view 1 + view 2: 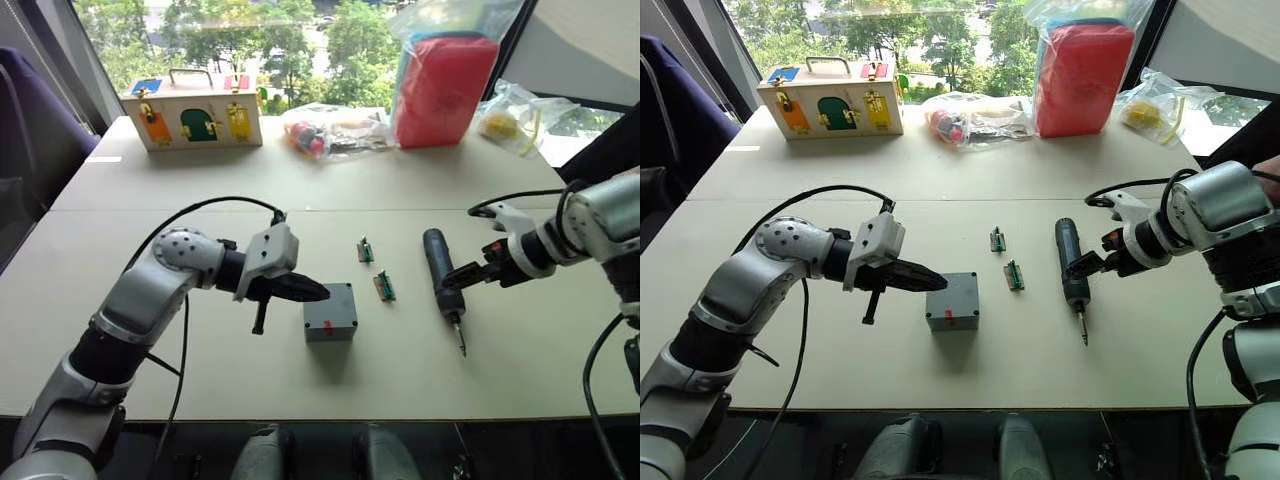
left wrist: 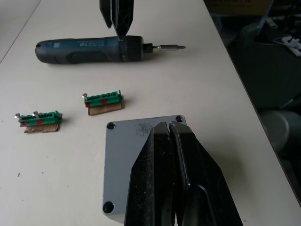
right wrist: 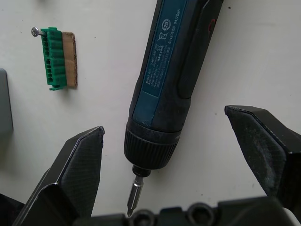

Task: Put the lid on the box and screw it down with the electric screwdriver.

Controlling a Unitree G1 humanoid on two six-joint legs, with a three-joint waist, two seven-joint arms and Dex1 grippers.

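Note:
The grey box (image 1: 330, 327) stands mid-table with a red mark on its near side. The lid (image 2: 127, 150), a flat grey plate with corner screw holes, lies on top of it. My left gripper (image 1: 322, 293) is shut, and its tips rest over the lid's left part with nothing held. The dark electric screwdriver (image 1: 436, 256) lies flat to the right of the box, bit toward the front edge. My right gripper (image 3: 164, 125) is open. Its two fingers straddle the screwdriver's collar without touching it.
Two small green connector pieces (image 1: 366, 251) (image 1: 384, 287) lie between box and screwdriver. At the far edge stand a wooden box with coloured doors (image 1: 195, 118), a clear bag of small items (image 1: 335, 130), a red bag (image 1: 440, 88) and another plastic bag (image 1: 515, 118).

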